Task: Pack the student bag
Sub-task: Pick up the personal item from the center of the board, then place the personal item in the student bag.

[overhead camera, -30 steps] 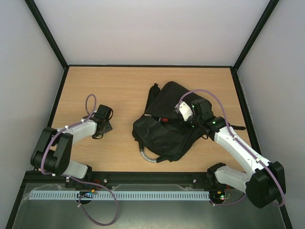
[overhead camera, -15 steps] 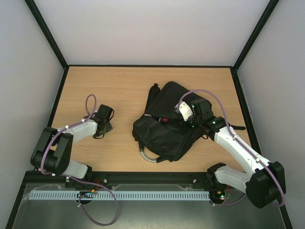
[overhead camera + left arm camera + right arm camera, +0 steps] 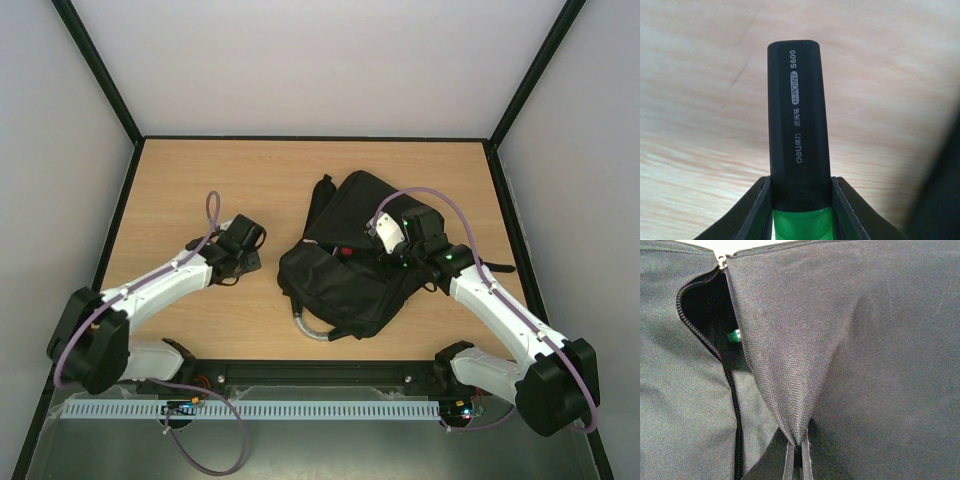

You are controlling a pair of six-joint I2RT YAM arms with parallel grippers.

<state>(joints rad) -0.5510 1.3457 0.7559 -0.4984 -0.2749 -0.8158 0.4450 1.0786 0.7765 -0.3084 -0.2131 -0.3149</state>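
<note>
Since the marker (image 3: 799,125), clamped in the left jaws, has been carried right toward the bag (image 3: 345,285), insertion is judged near. Its flap (image 3: 800,340) is pinched by the right jaws.

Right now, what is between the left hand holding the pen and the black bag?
Nothing but bare table. In the top view, only a strip of wood separates the left gripper, shut on the highlighter, from the bag.

You see highlighter (image 3: 799,130) cap black with white lettering, barrel green, bag (image 3: 850,340) grey-black twill weave, zipper (image 3: 735,405) black, table (image 3: 700,75) pale wood grain, cable (image 3: 420,190) purple.
</note>
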